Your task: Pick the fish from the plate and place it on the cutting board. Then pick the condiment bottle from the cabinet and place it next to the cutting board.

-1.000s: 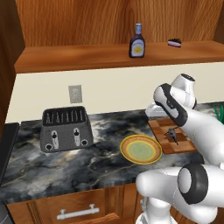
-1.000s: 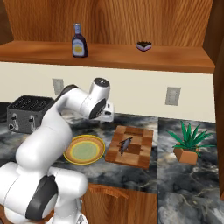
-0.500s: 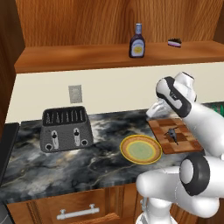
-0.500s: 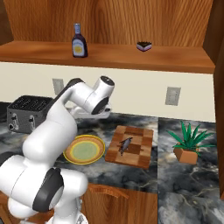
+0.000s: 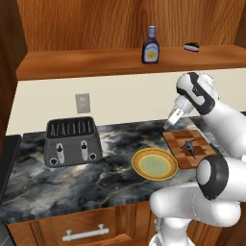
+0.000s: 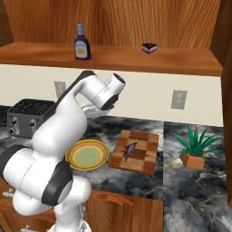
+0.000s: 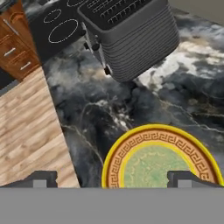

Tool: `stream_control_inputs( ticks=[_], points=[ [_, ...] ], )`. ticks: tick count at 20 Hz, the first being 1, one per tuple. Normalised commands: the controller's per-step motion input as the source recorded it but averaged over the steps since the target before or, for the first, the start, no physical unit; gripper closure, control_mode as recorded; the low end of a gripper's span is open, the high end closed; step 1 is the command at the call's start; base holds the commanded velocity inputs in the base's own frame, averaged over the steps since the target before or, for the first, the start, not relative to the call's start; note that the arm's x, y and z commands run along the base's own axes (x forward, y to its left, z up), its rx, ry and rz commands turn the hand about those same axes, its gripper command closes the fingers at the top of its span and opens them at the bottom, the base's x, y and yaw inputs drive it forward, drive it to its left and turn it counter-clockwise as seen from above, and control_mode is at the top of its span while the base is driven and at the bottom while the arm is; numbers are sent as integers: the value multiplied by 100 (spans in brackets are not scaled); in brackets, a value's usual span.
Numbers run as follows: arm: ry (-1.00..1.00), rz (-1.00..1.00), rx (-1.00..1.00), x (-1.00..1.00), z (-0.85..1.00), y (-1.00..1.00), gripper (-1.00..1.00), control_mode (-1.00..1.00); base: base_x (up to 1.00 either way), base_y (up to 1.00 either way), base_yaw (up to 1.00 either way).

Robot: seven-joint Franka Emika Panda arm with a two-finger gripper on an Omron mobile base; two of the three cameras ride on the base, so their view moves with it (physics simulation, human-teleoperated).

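From the left base view we counted one fish (image 5: 190, 146) lying on the cutting board (image 5: 178, 141) near the bench's right end, so that step looked done; one empty plate (image 5: 154, 164) sat beside it.

From the right, one condiment bottle (image 6: 82, 42) waited upright on the cabinet (image 6: 181, 63) shelf.

In the hand view our tool (image 7: 113, 178) hung spread and empty over the plate, beside one toaster (image 7: 131, 37).
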Motion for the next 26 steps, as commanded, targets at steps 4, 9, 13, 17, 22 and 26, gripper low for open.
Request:
stream_control_inputs(
  ticks=[4, 9, 13, 17, 22, 26],
  points=[
    [-13, 27, 9, -6, 21, 11, -100, -100, 0, 0, 0],
    [-18, 19, 5, -9, 16, 11, -100, -100, 0, 0, 0],
    [-11, 8, 0, -10, 14, 3, -100, -100, 0, 0, 0],
    [-10, 7, 1, -19, 33, 10, -100, -100, 0, 0, 0],
    [-13, 7, 0, -29, 36, 15, -100, -100, 0, 0, 0],
    [-13, 8, 0, -34, 31, 18, -100, -100, 0, 0, 0]
  ],
)
